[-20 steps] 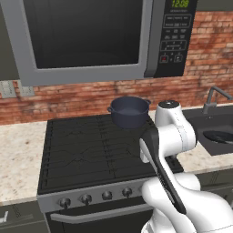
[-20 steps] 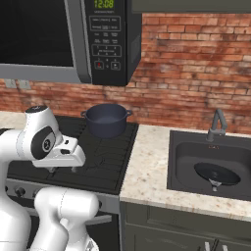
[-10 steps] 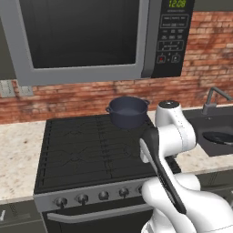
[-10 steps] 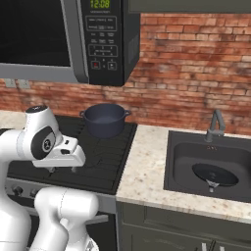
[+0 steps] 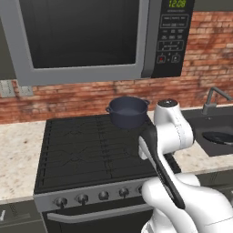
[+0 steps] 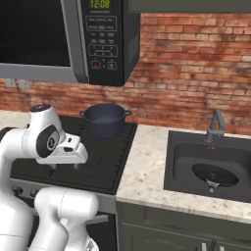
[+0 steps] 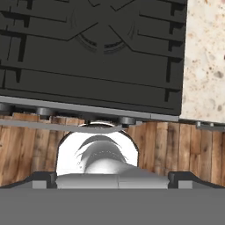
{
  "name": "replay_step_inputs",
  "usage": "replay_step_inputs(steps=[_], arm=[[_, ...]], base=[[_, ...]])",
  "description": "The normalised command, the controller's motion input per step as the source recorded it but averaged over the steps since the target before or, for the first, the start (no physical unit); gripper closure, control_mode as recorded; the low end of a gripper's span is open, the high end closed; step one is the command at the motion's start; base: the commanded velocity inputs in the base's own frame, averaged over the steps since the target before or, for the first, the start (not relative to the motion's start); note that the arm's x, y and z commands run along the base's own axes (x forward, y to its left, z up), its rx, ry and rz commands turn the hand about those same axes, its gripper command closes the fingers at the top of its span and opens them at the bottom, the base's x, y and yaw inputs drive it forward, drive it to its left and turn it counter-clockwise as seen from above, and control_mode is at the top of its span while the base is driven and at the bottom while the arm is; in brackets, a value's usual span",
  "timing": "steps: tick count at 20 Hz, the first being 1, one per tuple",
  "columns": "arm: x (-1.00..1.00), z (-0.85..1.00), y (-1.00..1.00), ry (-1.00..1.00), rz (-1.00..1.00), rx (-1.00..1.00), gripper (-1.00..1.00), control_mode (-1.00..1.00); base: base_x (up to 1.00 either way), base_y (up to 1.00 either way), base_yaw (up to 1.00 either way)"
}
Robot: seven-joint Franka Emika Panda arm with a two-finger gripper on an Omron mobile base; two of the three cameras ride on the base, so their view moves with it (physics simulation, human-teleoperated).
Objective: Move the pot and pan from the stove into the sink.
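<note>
Deep round dark blue-grey pot [image 5: 128, 112] sits on the back right burner of the black gas stove [image 5: 86, 150]; shallow dark pan [image 6: 214, 175] already lies in the dark grey sink [image 6: 182, 162]. Gripper [image 6: 63, 167] jaws are apart, empty, over the stove's front right. Pot is likely rigid, heavyish and smooth; grip its rim wall or a loop handle.

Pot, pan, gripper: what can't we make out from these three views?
- Pot: inside floor hidden by its own wall, both base views.
- Pan in the sink: handle too small and dark, right base view.
- Gripper: fingertips too small, right base view.
</note>
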Motion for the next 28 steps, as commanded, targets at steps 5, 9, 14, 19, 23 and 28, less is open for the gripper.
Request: replay_step_inputs(steps=[5,9,14,19,23,28], arm=[[0.60,0.05,0.00,0.00,-0.05,0.03,-1.00,-1.00],[0.55,0.06,0.00,0.00,-0.08,0.03,-1.00,-1.00],[0.47,0.08,-0.02,0.00,-0.12,0.04,-1.00,-1.00],[0.33,0.07,-0.01,0.00,-0.17,0.05,-1.00,-1.00],[0.08,0.03,-0.04,0.00,-0.22,0.09,-1.00,-1.00],[0.00,0.00,-0.10,0.00,-0.27,0.11,-1.00,-1.00]], base=[[0.00,0.00,0.00],[0.00,0.00,0.00],[0.00,0.00,0.00],[0.00,0.00,0.00],[0.00,0.00,0.00],[0.00,0.00,0.00]])
